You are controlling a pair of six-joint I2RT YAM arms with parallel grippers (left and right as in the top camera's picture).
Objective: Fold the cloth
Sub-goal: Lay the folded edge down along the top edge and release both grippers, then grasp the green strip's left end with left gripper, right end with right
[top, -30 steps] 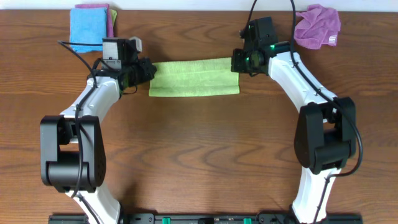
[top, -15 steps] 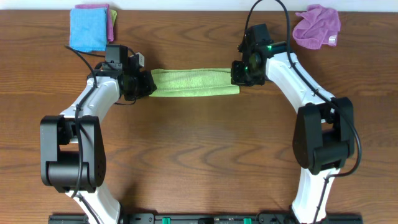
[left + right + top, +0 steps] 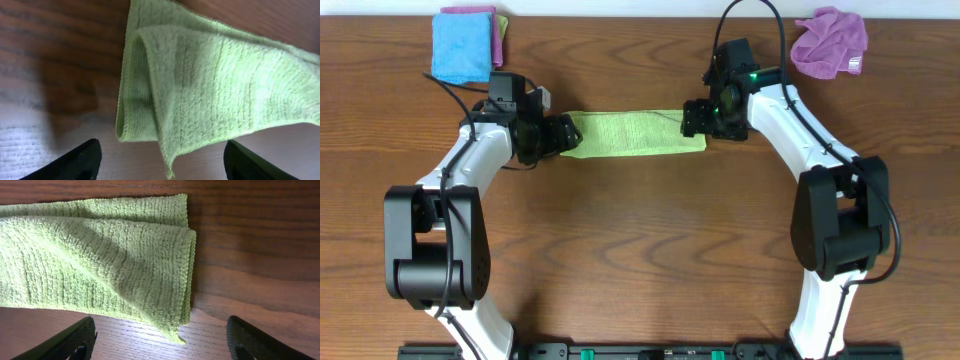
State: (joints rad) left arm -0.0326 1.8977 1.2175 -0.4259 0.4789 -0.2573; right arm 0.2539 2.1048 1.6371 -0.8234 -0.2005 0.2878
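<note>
Overhead: the cloth (image 3: 633,134) lies flat on the table (image 3: 640,250) as a long narrow strip, doubled over, running 9 to 3 o'clock, sitting toward 12 o'clock from table centre. Left gripper (image 3: 560,136) at the strip's 9 o'clock end, right gripper (image 3: 692,118) at its 3 o'clock end, both low over the end edges. Left wrist view: fingers (image 3: 80,160) spread wide, nothing pinched, layered cloth end ahead, one loose corner reaching down toward 6 o'clock between them. Right wrist view: fingers (image 3: 70,340) also spread wide, nothing pinched; upper layer lies over the lower one, which peeks out along the 12 o'clock edge. Blue cloth (image 3: 462,45) at 10 o'clock corner, crumpled purple cloth (image 3: 830,42) at 2 o'clock, both well apart from the strip.
</note>
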